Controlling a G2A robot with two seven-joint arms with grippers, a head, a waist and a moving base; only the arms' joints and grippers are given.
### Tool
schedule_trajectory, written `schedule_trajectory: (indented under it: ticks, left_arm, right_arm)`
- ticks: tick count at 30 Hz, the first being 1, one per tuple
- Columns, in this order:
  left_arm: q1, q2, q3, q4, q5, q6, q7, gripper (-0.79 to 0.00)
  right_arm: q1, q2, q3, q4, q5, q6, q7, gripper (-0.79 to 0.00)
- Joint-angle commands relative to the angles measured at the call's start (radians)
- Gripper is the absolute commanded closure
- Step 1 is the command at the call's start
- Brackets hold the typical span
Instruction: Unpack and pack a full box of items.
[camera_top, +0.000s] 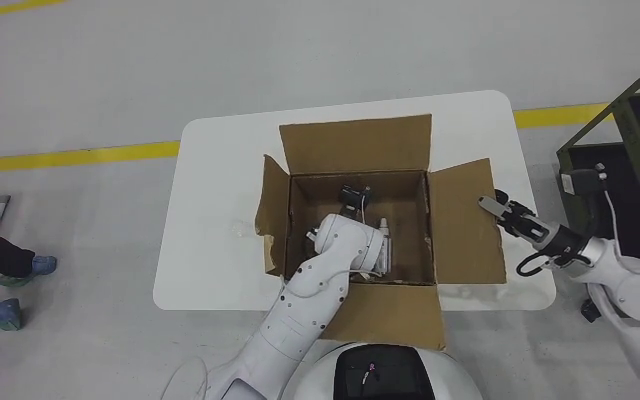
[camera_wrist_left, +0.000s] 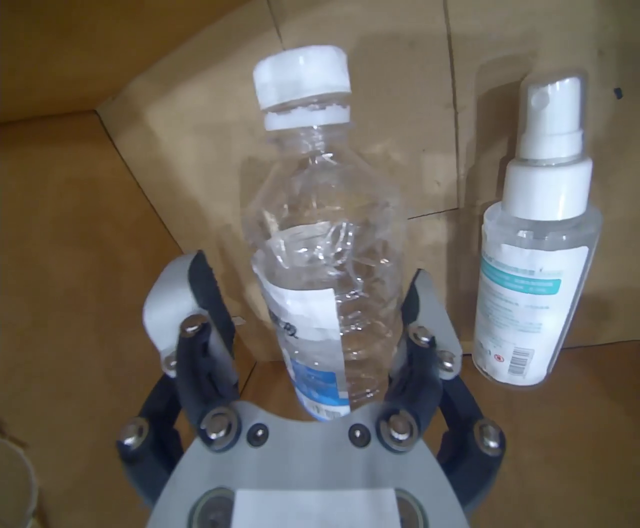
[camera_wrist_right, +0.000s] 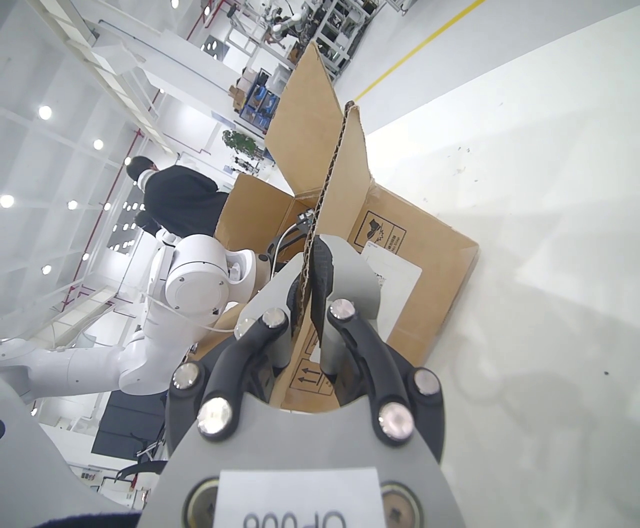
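Sticking out past the near edge of the white table (camera_top: 220, 200), the near flap (camera_top: 390, 315) of the open cardboard box (camera_top: 412, 190) lies folded outward, and the left arm crosses above it into the box. The left gripper (camera_top: 355, 192) sits low inside, toward the near wall.

In the left wrist view, the left gripper (camera_wrist_left: 300, 290) has its fingers spread apart, not clamped on anything. A clear water bottle (camera_wrist_left: 325, 260) with a white cap stands between them. One finger is just beside the bottle's side. The other is set off from it with a plain gap. A spray bottle (camera_wrist_left: 535, 280) with a white pump head and a pale label is near the water bottle, apart from it and outside the fingers. Both bottles are against bare cardboard inside the box. That surface is the floor.

On the right side of the box, the right flap (camera_top: 465, 225) is folded outward over the table. The right gripper (camera_top: 492, 203) is at its outer edge. In the right wrist view, the right gripper (camera_wrist_right: 312, 260) has its fingers pressed together on the corrugated edge of the right flap (camera_wrist_right: 356, 160), one pad on each face. The box's outer side (camera_wrist_right: 425, 260) is beyond them.

Farthest out, the far flap (camera_top: 355, 145) stands open behind the box.
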Motion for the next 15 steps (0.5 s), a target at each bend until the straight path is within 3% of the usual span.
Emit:
schedule_trajectory:
  ticks: [1,6,15]
  left_arm:
    - [0.007,-0.001,-0.006,-0.010,-0.003,-0.007,0.010,0.000]
    - [0.028,-0.002,-0.029,-0.110,-0.016,-0.020,-0.004,0.000]
    - [0.080,0.000,-0.076,-0.445,-0.022,-0.027,-0.068,0.000]
  right_arm:
    - [0.006,0.000,0.000,0.003,-0.001,0.003,-0.003,0.000]
    - [0.027,0.000,0.005,0.020,-0.013,0.010,-0.009,0.000]
    - [0.074,0.006,0.029,0.070,-0.033,0.028,0.028,0.000]
